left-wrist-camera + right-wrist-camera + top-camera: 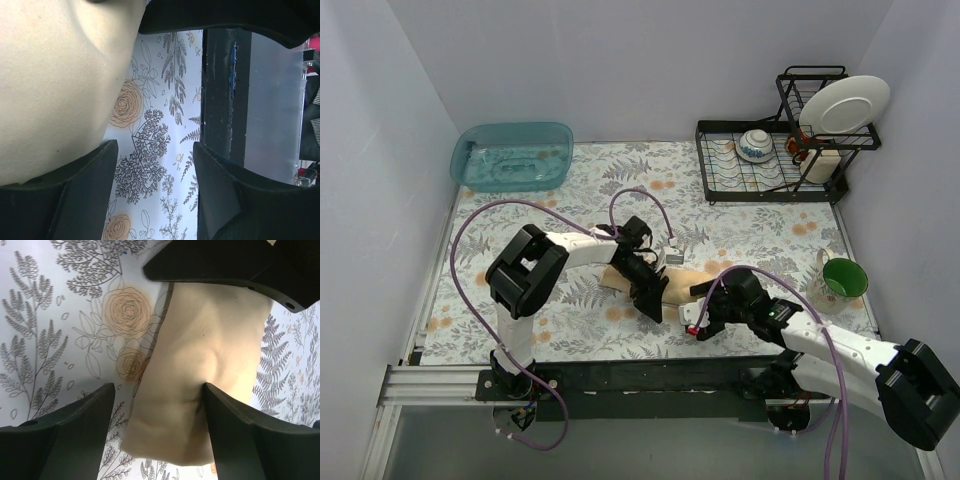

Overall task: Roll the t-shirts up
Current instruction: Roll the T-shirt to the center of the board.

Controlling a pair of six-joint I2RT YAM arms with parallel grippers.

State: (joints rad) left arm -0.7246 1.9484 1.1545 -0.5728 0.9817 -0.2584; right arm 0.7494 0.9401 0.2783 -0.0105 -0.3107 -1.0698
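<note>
A beige t-shirt lies as a narrow folded bundle on the flowered tablecloth, mid-table. My left gripper is low at the near side of its middle. In the left wrist view the left gripper is open with only tablecloth between its fingers, and the t-shirt lies beside and partly under the left finger. My right gripper is at the near right end. In the right wrist view the right gripper stands open astride the t-shirt. One finger presses into the cloth, the other rests apart on the tablecloth.
A teal tub stands at the back left. A black dish rack with a bowl and a white plate is at the back right. A green cup sits near the right edge. A black rail runs along the front.
</note>
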